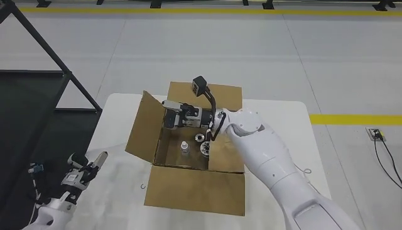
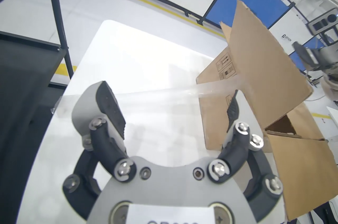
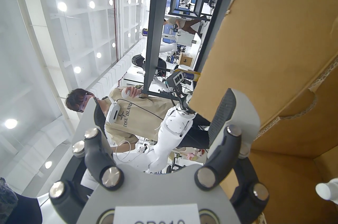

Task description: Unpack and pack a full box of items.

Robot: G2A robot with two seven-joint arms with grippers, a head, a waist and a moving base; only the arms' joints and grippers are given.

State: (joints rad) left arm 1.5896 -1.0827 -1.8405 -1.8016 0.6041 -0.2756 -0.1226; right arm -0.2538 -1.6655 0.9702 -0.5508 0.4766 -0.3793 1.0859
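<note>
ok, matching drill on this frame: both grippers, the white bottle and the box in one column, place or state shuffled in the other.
Things:
1. left gripper
2. right gripper
3. small white bottle
4. cardboard box

Place or state:
A. standing on the box floor
B. open, over the table, apart from the box
C. top open, flaps spread outward
D. open, at the box's open top, beside a raised flap

Pairs: 1-B, 2-D, 3-A, 4-C

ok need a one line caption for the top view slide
Open right gripper over a cardboard box holding a small bottle; open left gripper by the table edge.
</note>
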